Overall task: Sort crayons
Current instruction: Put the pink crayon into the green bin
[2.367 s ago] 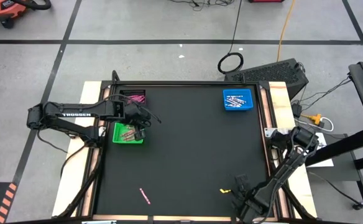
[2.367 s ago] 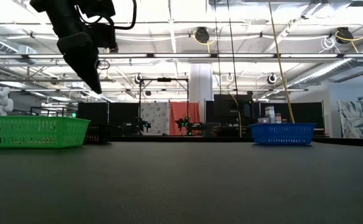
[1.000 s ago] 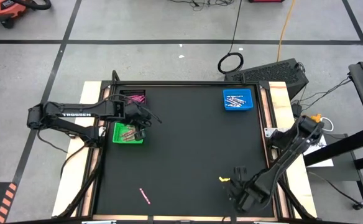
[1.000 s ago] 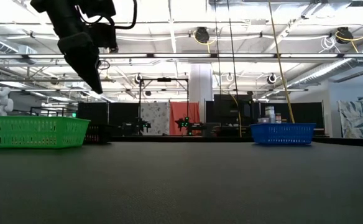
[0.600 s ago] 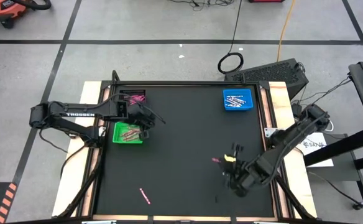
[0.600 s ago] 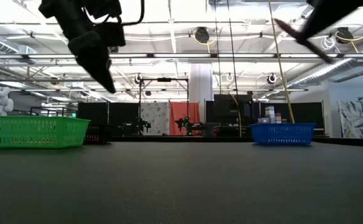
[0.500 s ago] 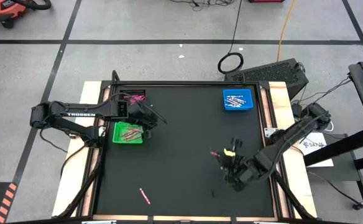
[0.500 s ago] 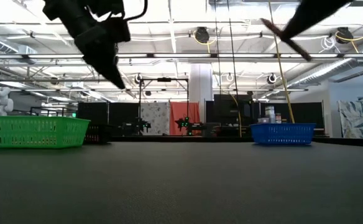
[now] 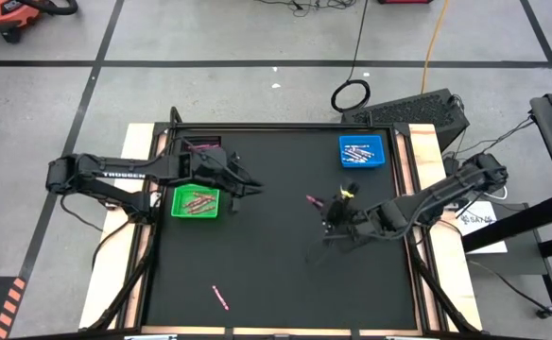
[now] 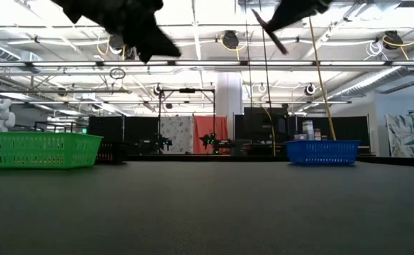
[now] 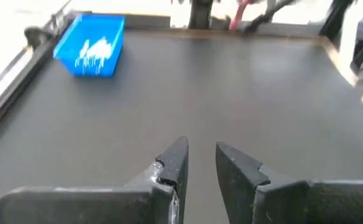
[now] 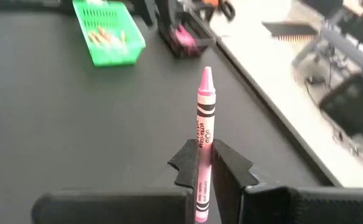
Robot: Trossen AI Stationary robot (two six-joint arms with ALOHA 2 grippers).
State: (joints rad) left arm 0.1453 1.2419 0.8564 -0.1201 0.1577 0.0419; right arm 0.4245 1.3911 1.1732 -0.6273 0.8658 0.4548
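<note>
Holding a pink crayon (image 12: 202, 130) low on its wrapped body, the right claw (image 12: 204, 163) is clamped on it above the middle of the worktop (image 9: 276, 255). The crayon looks light, stiff and probably brittle, with a paper label and a pointed tip. The left claw (image 11: 199, 163) stands apart, empty, beside the green tray (image 9: 196, 202). Another pink crayon (image 9: 219, 297) lies near the front edge.

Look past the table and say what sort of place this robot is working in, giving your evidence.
Probably a large workshop or lab hall: a high ceiling with exposed pipes and strip lights, a concrete floor marked with black tape lines, and cables trailing across it.
</note>
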